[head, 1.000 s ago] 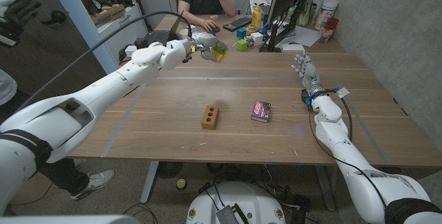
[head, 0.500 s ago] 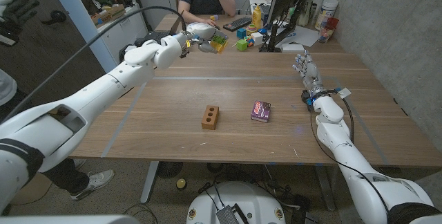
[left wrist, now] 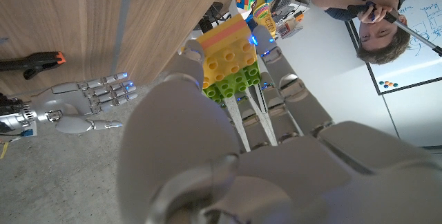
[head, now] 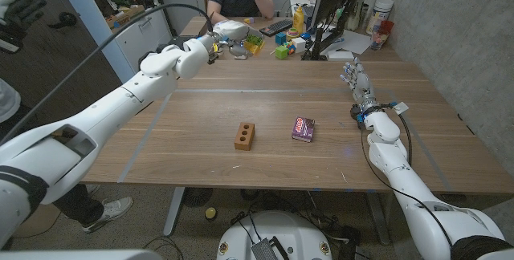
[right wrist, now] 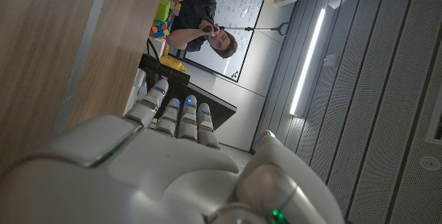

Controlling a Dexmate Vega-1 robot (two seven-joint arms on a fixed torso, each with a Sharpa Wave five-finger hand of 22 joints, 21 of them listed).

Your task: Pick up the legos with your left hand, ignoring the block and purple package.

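Legos [left wrist: 231, 61]: yellow, green and orange stack, clamped in the left hand [head: 230, 35], raised over the table's [head: 265, 152] far part.
Block [head: 244, 136]: brown, on the table, well short of the legos.
Purple package [head: 303, 128]: just beside the block.
Right hand [head: 354, 79]: fingers apart, empty, near the table's right side.

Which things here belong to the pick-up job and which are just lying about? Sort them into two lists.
Part of the job:
- legos, a yellow, orange and green stack
- left hand, holding the legos up over the far part of the table

Just lying about:
- brown block on the table
- purple package beside the block
- right hand, holding nothing
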